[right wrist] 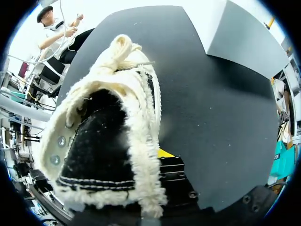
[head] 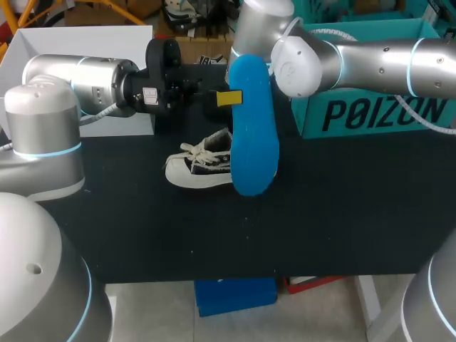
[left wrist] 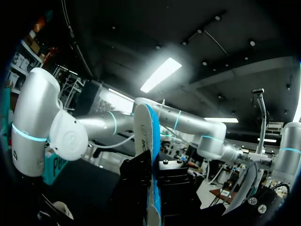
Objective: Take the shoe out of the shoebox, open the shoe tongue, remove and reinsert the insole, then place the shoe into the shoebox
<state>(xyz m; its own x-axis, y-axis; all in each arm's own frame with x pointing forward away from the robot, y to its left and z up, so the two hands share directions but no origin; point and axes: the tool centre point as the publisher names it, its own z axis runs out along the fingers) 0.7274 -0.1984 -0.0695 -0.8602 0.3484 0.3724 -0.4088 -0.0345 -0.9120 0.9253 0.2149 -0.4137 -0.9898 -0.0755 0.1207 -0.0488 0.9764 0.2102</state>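
A long blue insole (head: pixel 253 132) hangs upright over the table, its lower end in front of the shoe's heel. My left gripper (head: pixel 226 98) is shut on its upper edge. In the left wrist view the insole (left wrist: pixel 143 136) rises edge-on from between the black fingers (left wrist: pixel 136 183). The black shoe (head: pixel 199 167), with cream fleece lining and white laces, lies on the black table (head: pixel 320 214), toe to the left. My right arm reaches in behind the insole, which hides its gripper in the head view. Up close, my right gripper (right wrist: pixel 157 160) is shut on the fleece collar of the shoe (right wrist: pixel 108 141).
The teal shoebox (head: pixel 370 107) stands open at the back right of the table. A white open box stands at the back left, behind my left arm. The right arm's elbow (head: pixel 306 64) hangs above the table's back edge.
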